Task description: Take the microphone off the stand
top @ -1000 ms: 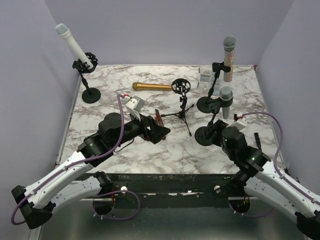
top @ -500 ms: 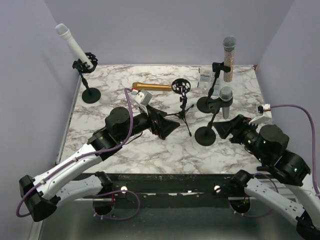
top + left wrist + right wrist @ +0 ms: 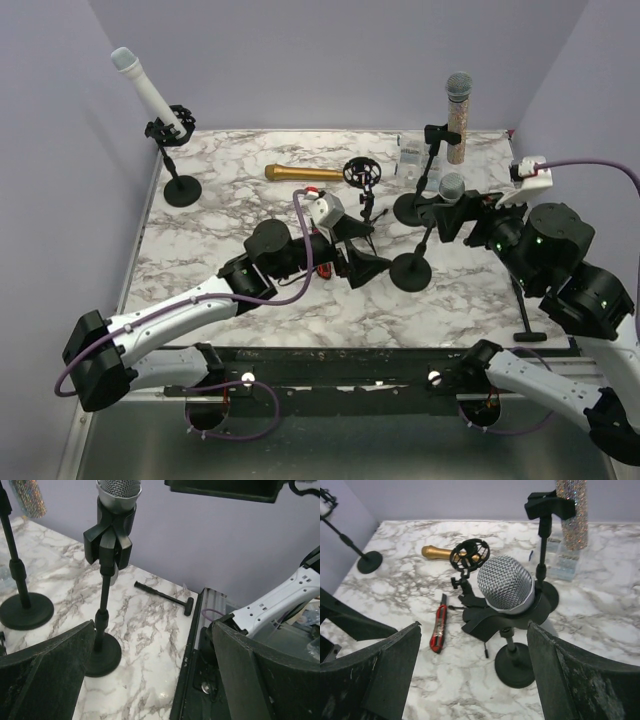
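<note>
No lettering, brand or number is legible in any view. The clear packet (image 3: 564, 566) at the far right, beside the glitter microphone (image 3: 572, 515), may carry print, but it is too blurred to read. The silver-mesh microphone (image 3: 506, 585) bears no readable mark.

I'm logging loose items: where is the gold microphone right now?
In the top view, the gold microphone lies flat toward the far edge of the table, left of centre, its tip just left of the small tripod stand.

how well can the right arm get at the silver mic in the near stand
Probably yes: the right gripper is open, facing the silver mic head-on with nothing between; the left gripper sits lower, beside the stand.
</note>
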### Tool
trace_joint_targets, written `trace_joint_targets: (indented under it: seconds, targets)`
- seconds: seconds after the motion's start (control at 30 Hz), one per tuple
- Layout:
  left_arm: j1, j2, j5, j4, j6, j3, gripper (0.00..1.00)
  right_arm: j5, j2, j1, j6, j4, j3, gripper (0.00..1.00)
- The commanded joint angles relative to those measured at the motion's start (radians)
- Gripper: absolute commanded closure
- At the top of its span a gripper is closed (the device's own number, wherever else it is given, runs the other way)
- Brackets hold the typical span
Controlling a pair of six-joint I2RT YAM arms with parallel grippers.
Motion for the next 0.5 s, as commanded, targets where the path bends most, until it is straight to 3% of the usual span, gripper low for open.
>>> trace_joint_targets:
  seconds: [0.0,0.2,0.47]
  targets:
    - [-0.023,0.070,-0.047,0.194,0.130,0.024,0.01,0.100,0.065,0.003,-0.137,-0.039,0.073,0.12]
    - [-0.027,0.183,-0.064,0.283,0.165,0.086,0.03,0.187,0.138,0.004,-0.269,0.010,0.069,0.13]
    - [-0.059,0.280,-0.119,0.296,0.212,0.141,0.04,0.208,0.196,0.004,-0.341,0.080,0.055,0.29]
